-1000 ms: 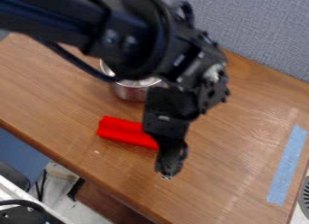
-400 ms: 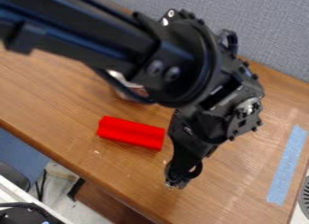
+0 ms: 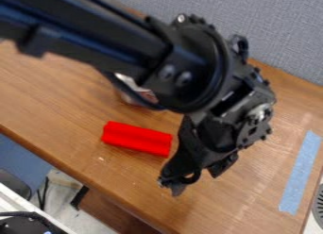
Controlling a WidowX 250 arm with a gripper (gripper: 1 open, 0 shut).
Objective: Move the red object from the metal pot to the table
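Red block (image 3: pixel 136 139) on wooden table (image 3: pixel 113 183), pincer (image 3: pixel 177 184) beside it

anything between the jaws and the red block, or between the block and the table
Nothing visible stands between the jaws and the red block, which is just beside them. Nor is anything seen under the block: it already lies on the table.

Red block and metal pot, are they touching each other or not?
Apart: the camera view shows bare tabletop between the red block and the pot.

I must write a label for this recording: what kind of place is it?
Probably a robotics lab or workshop: a robot arm over a scuffed wooden table, blue tape stuck on it, and cables at the corner.
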